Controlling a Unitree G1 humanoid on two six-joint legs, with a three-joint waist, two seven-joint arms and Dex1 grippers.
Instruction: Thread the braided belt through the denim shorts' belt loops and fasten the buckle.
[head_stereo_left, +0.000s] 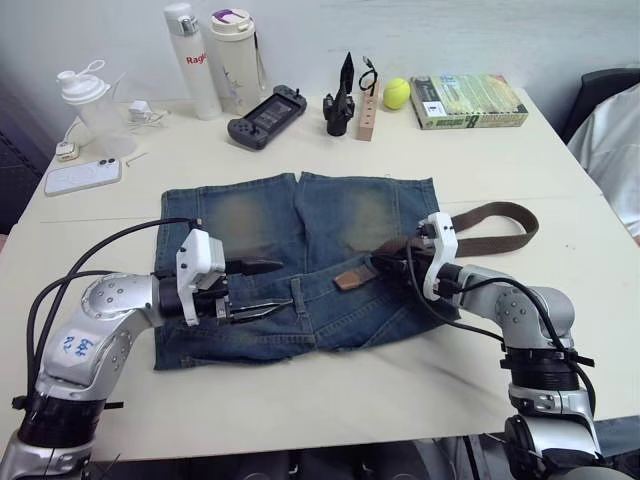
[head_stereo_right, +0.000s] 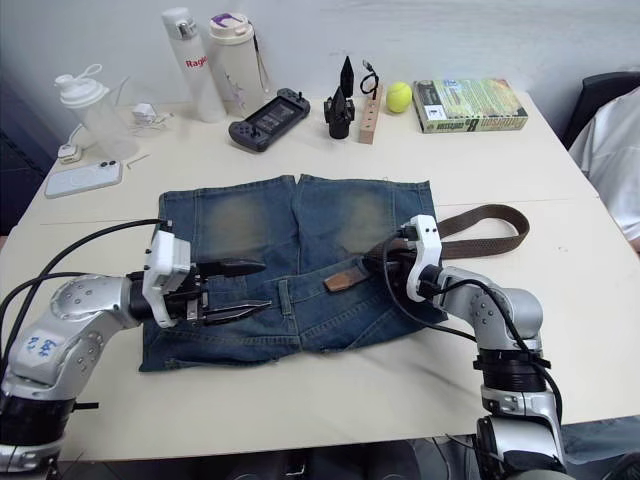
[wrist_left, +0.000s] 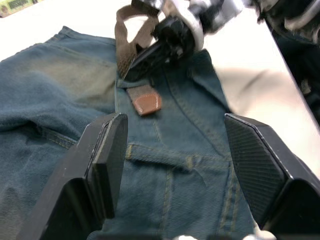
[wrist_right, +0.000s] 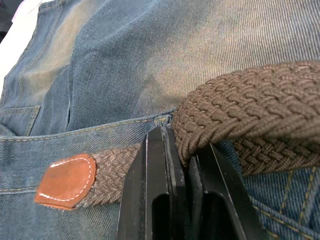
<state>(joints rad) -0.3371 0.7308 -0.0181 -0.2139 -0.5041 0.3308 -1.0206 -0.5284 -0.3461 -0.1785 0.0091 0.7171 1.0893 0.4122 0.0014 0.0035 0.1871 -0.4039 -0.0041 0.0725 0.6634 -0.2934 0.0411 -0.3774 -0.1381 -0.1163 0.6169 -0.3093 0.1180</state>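
Right wrist view: the right tool (wrist_right: 181, 150) has its two black fingers pressed together on the dark-brown woven braided belt (wrist_right: 250, 112), pinching the strap a little behind its tan leather tip (wrist_right: 66, 181).
Step in hand: threading, early on. The tip lies flat along the waistband of the blue denim shorts (head_stereo_left: 300, 265) with faded yellowish leg patches; I judge that most of the narrow blue denim belt loops (wrist_left: 127, 151) are yet to be passed.
Left tool: the left tool (head_stereo_left: 262, 289) hovers well above the waistband on the robot's left part of the shorts, fingers spread wide, holding nothing.
Shorts position: spread flat on the pale counter (head_stereo_left: 330, 395), waistband toward the robot, legs pointing away.
Belt position: from the pinch the strap runs out past the shorts' edge on the robot's right, curves in an open loop on the counter and doubles back.
Belt axis: the gripped stretch lies roughly along the waistband, tip pointing toward the robot's left, slightly toward the robot.
Buckle: I cannot make out the silver frame.
Next move: probably slide the tip leftward along the waistband toward the next loop, with the open left tool placed to receive it; the tip needs to stay flat and in line with the loop's opening.
Risk: the limp strap may buckle instead of advancing.
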